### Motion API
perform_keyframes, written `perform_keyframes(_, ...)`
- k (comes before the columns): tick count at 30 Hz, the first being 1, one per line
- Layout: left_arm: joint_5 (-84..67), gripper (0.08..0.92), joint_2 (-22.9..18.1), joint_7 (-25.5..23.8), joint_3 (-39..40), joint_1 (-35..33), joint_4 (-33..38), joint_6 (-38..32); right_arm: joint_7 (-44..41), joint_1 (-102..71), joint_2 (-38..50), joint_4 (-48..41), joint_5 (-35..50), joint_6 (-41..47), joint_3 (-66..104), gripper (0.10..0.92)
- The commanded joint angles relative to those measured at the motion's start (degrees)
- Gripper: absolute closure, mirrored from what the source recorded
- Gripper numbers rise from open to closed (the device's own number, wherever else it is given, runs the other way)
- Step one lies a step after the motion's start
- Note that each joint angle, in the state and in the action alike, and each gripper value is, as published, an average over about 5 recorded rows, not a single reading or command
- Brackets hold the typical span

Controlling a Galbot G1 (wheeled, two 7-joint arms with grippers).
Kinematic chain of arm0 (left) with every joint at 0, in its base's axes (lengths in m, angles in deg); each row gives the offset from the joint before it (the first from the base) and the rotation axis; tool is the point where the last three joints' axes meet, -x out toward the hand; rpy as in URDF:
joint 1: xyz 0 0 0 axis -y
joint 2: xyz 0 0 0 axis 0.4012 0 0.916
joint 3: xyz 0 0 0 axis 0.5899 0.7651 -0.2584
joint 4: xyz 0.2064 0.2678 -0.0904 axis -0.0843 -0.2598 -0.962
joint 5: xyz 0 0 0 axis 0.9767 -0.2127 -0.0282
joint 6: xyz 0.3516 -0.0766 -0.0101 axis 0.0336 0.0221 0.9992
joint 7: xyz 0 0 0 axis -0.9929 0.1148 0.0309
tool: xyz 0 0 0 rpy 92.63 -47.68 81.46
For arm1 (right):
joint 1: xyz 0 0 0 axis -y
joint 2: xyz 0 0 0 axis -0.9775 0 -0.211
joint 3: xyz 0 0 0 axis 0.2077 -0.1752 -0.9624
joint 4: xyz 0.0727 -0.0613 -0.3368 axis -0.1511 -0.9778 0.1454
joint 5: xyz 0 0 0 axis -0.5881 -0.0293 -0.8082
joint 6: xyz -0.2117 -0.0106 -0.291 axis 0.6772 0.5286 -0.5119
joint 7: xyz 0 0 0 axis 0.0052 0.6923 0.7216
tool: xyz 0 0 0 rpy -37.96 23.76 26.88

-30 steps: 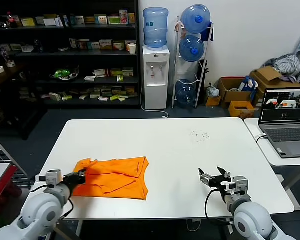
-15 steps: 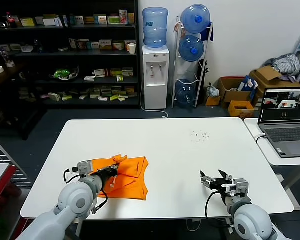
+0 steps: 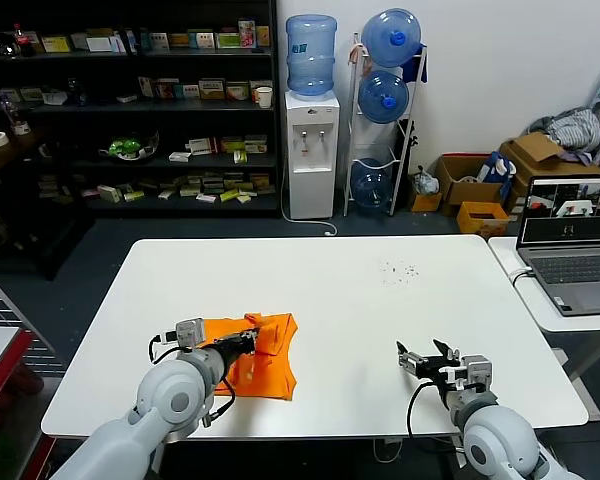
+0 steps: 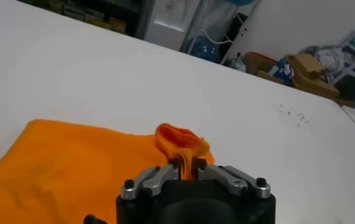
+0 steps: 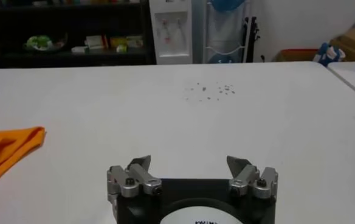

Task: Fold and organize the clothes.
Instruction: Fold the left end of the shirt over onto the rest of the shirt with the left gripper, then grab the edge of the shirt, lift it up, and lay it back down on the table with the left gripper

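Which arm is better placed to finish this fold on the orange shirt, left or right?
Left. Its left claw pinches a bunch of the orange T-shirt above the cloth. The right claw hovers open over bare table, well away from the shirt.

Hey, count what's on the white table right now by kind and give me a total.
Orange T-shirt: 1
Robot grippers over the table, left gripper and right gripper: 2
Total: 3
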Motion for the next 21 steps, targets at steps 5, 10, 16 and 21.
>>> perform_keyframes(5, -1.8, 0.561, 2.5, 0.1, -4.2, -1.3, 3.1, 1.1, -0.1, 0.3, 0.1, -0.2, 0.0, -0.2, -0.2, 0.203)
perform_keyframes(10, 2.3, 0.413, 12.2, -8.3, -10.8, -6.0, 0.8, 1.0, -0.4, 0.4, 0.0, -0.2, -0.1, -0.3, -0.3, 0.203)
perform_keyframes(16, 8.4, 0.242, 23.1, -27.1, -16.8, -13.0, -7.8, -1.1, -0.4, 0.5, -0.1, 0.0, 0.0, -0.4, -0.6, 0.203)
perform_keyframes(21, 11.5, 0.181, 24.3, -36.0, -14.8, -13.3, -12.7, -1.7, -0.4, 0.3, 0.1, 0.2, 0.1, -0.4, -0.5, 0.203)
